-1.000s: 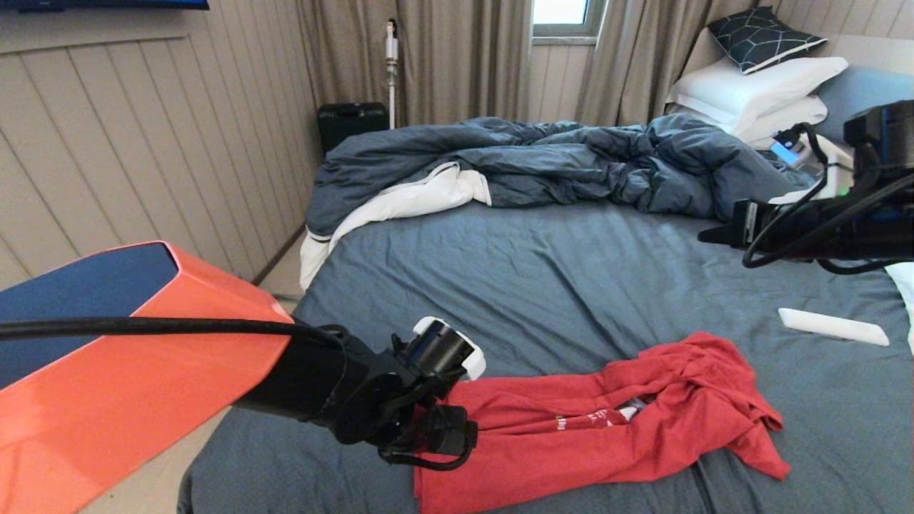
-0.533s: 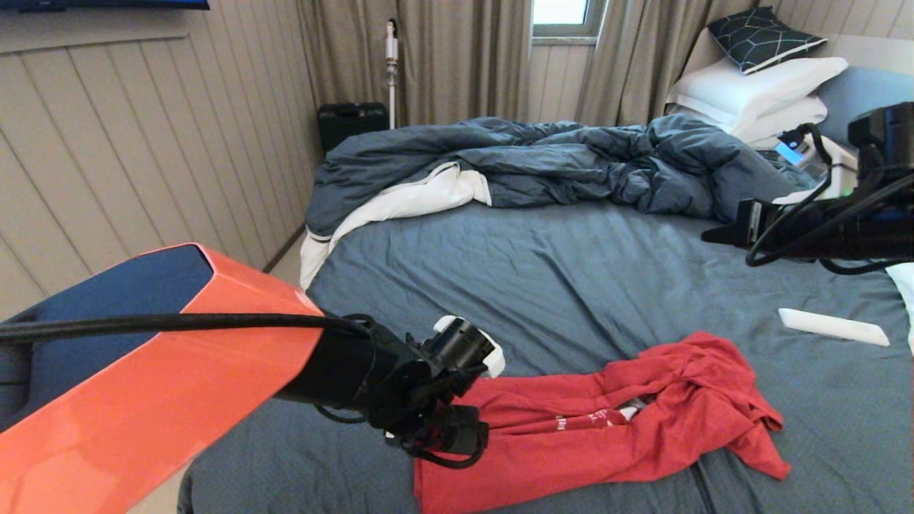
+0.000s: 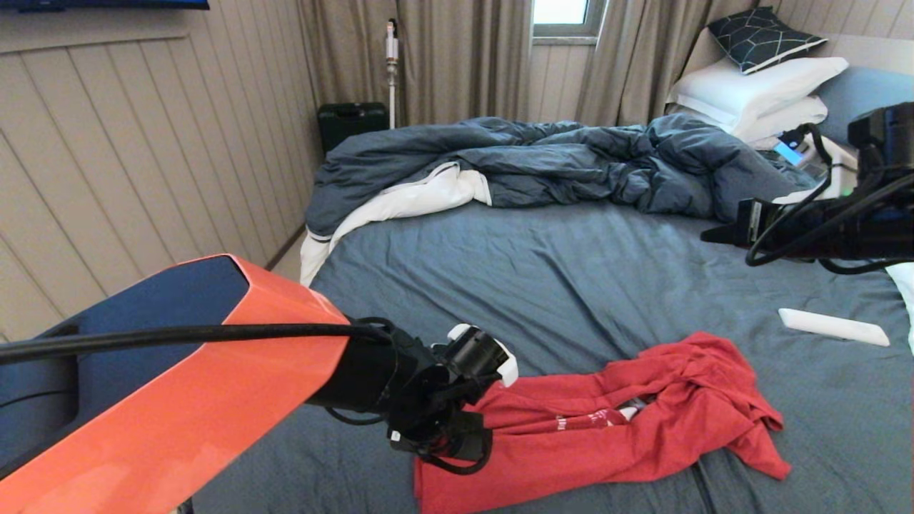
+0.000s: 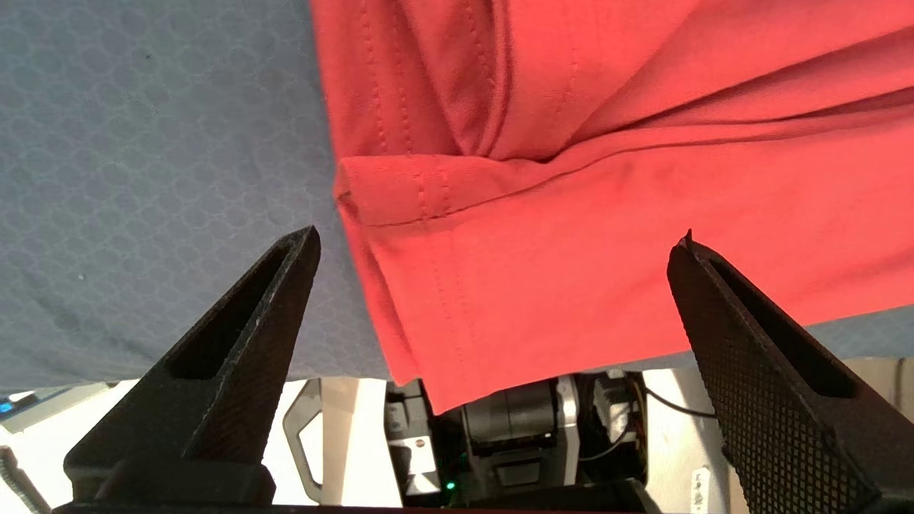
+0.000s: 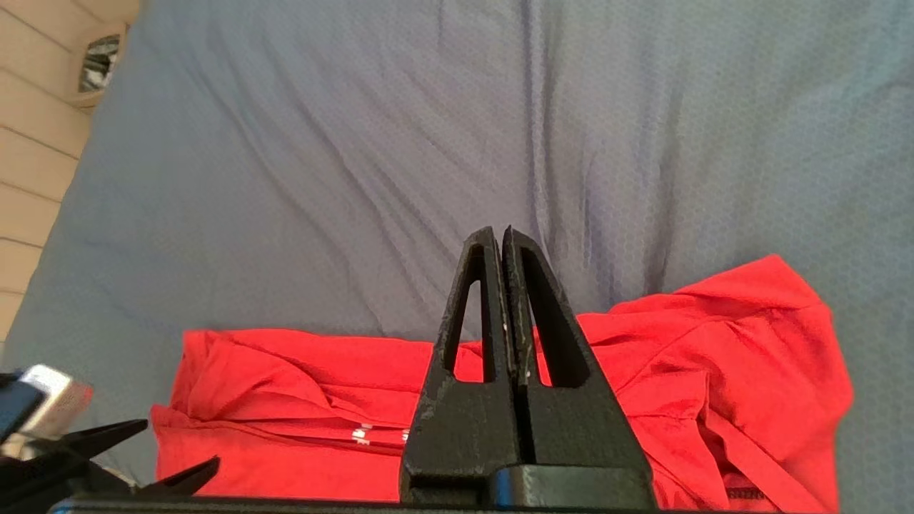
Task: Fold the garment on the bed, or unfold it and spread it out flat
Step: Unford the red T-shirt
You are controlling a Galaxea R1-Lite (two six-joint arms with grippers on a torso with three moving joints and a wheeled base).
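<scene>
**A:** Red cotton, bunched into a long rumpled band: the T-shirt [image 3: 607, 421] lies on the near part of the bed [image 3: 571, 271], on the slate-blue sheet, with its hem end towards the bed's near left corner and the crumpled sleeves and collar off to the right. It is neither folded nor spread flat.

**B:** So which step is this?

**A:** I judge it the approach to a first grasp. The left gripper [image 4: 493, 243] hangs right over the hem corner, its fingers [image 4: 243, 335] spread as wide as they go and holding nothing. In the left wrist view the stitched hem, doubled over on itself, sits between them, just at the mattress edge.

**B:** And the other arm?

**A:** The right gripper [image 5: 500, 243] hovers above the sheet, well apart from the shirt, fingers pressed together and empty.

**B:** What does the next move call for?

**A:** Probably lowering the left fingers onto that corner and pinching only the hem layers, not the sheet beneath. The fold there is thick, so the closing needs to catch all of it or the corner may slip when pulled.

**B:** Any writing?

**A:** A sliver of white print [image 3: 582, 420] shows in a crease at the shirt's middle, too hidden to read. Beyond lie the dark blue duvet [image 3: 543, 160], white pillows [image 3: 757, 93], and a white flat bar [image 3: 832, 327] on the sheet, unlabelled as far as I can tell.
</scene>
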